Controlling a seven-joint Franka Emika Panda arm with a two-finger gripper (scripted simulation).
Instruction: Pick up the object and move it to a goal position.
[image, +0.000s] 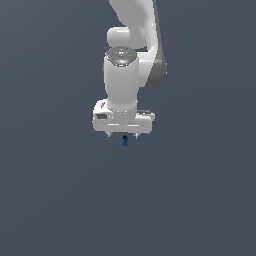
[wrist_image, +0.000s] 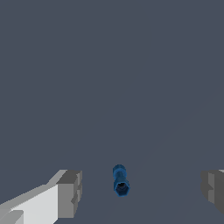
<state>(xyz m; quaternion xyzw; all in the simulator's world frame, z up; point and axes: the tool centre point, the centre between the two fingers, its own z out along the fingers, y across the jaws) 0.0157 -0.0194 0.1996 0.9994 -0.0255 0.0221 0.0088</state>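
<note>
Wrist view: spread tool (wrist_image: 140, 192) straddles object (wrist_image: 120, 180).

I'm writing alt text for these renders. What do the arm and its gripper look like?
The arm is glossy white with rounded, cylindrical links, a grey panel along one side and a silvery cap with small red marks on a joint. The gripper is a wide, boxy white block with a dark slot. In the wrist view its fingers are white with blocky grey pads. No cables show.
</note>
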